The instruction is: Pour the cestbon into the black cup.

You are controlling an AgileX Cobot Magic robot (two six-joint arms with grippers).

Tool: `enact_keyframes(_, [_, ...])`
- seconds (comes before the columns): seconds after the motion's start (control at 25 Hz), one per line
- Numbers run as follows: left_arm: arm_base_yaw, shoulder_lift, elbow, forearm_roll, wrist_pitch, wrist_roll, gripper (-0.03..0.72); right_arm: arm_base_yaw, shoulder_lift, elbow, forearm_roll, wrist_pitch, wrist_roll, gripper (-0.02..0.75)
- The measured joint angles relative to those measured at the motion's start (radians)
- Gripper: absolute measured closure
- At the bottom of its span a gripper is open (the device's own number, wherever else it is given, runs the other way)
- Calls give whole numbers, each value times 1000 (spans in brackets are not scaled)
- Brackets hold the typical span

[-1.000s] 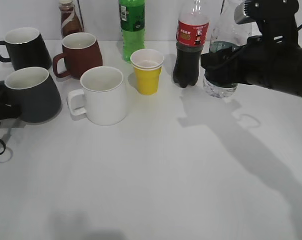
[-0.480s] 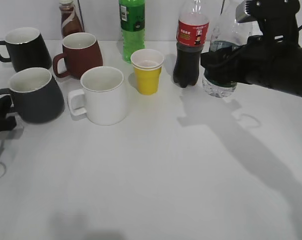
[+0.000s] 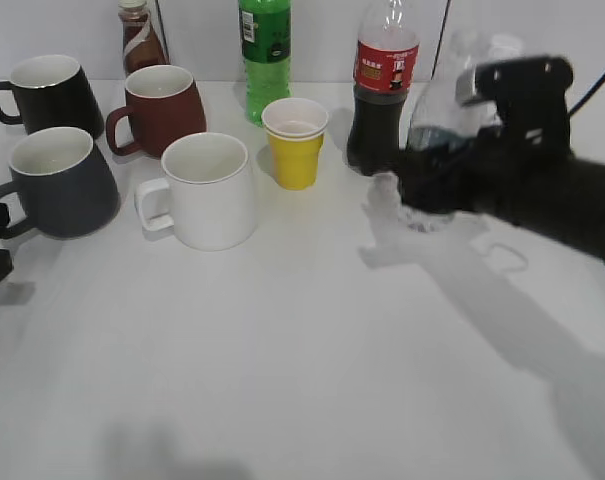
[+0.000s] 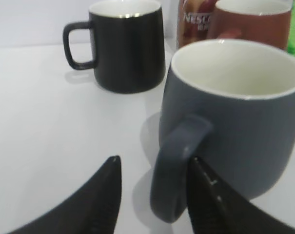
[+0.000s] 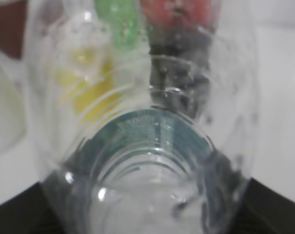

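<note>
Bench, white, carries the whole lineup. R arm, biggest thing in the exterior view, has come down vs half a sec ago; its pincer is clenched on the cestbon. Bottle was held up beside the cola bottle; now it looks lowered and blurred w/ motion, leaning a bit, its shadow fallen lower on the bench. R wrist view is filled by the clear bottle, green label band visible, dark jaw tips at both lower corners – so the grip is on.

White mug sits mid-left, red-brown mug and glossy black mug behind it, yellow paper cup near centre, green soda bottle at the back.

Black cup is upright at far left; a sec ago it was tilted. L pincer is released, jaws either side of the loop handle, not squeezing.

Meaning, prob: cup is set and free, bottle is in transit. Pour already over; bottle and cup are well apart.
</note>
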Motion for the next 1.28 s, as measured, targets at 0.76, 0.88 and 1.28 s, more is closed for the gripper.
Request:
enact_keyframes(0.76, [0, -261, 111, 100, 1, -1, 357, 0, 110, 161, 67, -377, -110, 159])
enact_keyframes(0.88, [0, -348, 112, 115, 34, -37, 357, 0, 41, 161, 65, -375, -151, 150])
enact_keyframes(1.28, [-67, -961, -112, 507, 948, -560, 337, 14, -561, 47, 6, 311, -218, 149])
